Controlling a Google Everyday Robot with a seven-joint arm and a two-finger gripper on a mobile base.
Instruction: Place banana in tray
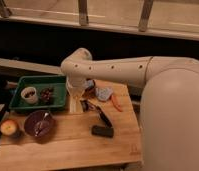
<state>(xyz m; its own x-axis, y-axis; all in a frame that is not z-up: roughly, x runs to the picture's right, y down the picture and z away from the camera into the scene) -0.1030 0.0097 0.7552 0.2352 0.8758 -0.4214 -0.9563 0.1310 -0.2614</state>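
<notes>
My gripper [73, 95] hangs down from the white arm, just right of the tray's right rim. It is shut on the banana [74, 103], a pale yellow strip that hangs upright from it above the wooden table. The dark green tray [23, 104] lies at the back left of the table. It holds a white cup [29, 94] and a dark lump [46, 94]. The banana is beside the tray's right edge, not over its floor.
A round dark purple bowl [39, 124] and a reddish-yellow apple [9, 127] sit in front of the tray. A small orange piece [115, 102], a grey-blue object [103, 93] and two black items [102, 131] lie to the right. The table's front edge is near.
</notes>
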